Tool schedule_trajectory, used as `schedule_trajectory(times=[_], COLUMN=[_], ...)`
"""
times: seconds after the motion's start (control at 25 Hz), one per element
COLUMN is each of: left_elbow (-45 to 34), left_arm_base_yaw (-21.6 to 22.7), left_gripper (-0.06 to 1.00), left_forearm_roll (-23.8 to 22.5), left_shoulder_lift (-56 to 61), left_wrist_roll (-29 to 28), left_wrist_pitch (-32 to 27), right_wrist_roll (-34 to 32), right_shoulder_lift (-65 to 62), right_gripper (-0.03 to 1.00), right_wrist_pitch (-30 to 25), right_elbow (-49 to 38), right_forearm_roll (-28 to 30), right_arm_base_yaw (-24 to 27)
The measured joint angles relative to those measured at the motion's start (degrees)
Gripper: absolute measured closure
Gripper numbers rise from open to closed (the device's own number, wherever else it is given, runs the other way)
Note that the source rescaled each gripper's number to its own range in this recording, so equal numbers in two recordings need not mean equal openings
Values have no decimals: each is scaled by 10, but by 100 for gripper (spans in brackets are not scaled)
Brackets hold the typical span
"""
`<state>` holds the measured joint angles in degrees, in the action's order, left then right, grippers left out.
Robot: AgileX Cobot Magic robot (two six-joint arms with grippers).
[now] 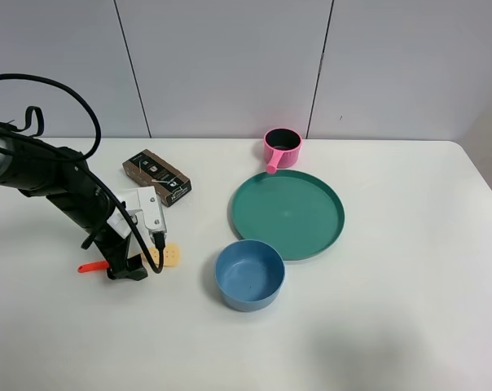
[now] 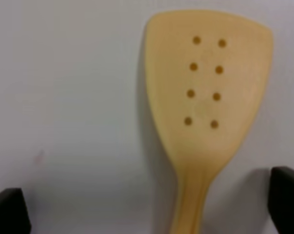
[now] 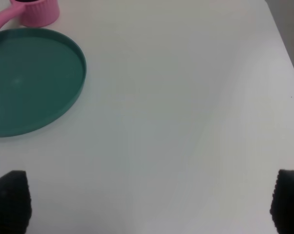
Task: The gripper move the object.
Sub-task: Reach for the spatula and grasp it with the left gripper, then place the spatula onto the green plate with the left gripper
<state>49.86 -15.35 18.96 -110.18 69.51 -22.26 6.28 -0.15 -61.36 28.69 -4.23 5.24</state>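
The toy spatula lies flat on the white table at the left. Its pale yellow perforated blade [image 1: 172, 257] and the orange-red end of its handle [image 1: 90, 266] stick out on either side of my left gripper [image 1: 129, 265]. The left gripper is low over the middle of the handle. In the left wrist view the blade [image 2: 208, 83] is in the upper part of the frame. The left gripper [image 2: 148, 207] is open, with its black fingertips [image 2: 8, 212] wide apart on both sides of the handle's neck. My right gripper [image 3: 147, 202] is open and empty over bare table; it is out of the exterior view.
A dark brown box [image 1: 156, 176] lies just behind the left gripper. A blue bowl [image 1: 249, 274] stands to the right of the spatula. Behind the bowl is a green plate [image 1: 331, 232], also in the right wrist view [image 3: 64, 97], and behind that a pink pot [image 1: 282, 148].
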Motion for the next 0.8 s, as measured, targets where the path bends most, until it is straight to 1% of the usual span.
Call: schedule_trajectory(times=[0.32,0.36,0.4,0.44,0.56,0.6,0.64,0.68,0.8], left_elbow=[1,1,1,1,1,1,0,0,0], left_arm_base_yaw=[0,0,0,0,0,0,0,0,0], left_gripper=[-6,-3,2,10,64,80,93,94,94], left_forearm_roll=[2,2,3,4,3,0,-1,-2,-6], left_shoulder_lift=[-7,-7,-7,-7,-4,-2,1,6,31], left_wrist_roll=[0,0,0,0,0,1,1,2,2], left_wrist_pitch=[-3,-4,-5,-8,-12,-14,-15,-16,-17], right_wrist_roll=[0,0,0,0,0,0,0,0,0], right_shoulder_lift=[0,0,0,0,0,0,0,0,0], right_gripper=[-3,-3,-3,-3,-3,-3,-3,-3,-3], right_wrist_pitch=[0,0,0,0,0,0,0,0,0], right_elbow=[0,0,0,0,0,0,0,0,0], right_forearm_roll=[0,0,0,0,0,0,0,0,0], right_arm_base_yaw=[0,0,0,0,0,0,0,0,0])
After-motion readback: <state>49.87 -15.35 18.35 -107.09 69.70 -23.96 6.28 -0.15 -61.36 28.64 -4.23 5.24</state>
